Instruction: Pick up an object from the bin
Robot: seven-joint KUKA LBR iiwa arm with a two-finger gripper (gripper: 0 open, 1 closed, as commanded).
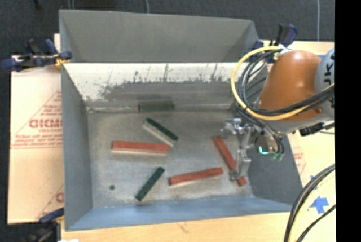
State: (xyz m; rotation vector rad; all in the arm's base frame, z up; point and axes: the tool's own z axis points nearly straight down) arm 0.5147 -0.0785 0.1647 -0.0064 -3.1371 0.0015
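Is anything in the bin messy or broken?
Nothing looks broken or spilled. Everything just lies scattered at different angles. One green stick rests along the back wall, and a slanted red stick lies by the claw.

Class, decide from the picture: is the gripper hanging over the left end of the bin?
No. The gripper is at the right end of the bin, beside a slanted red bar.

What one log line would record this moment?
gripper low over slanted red bar | bin right side | hold unclear
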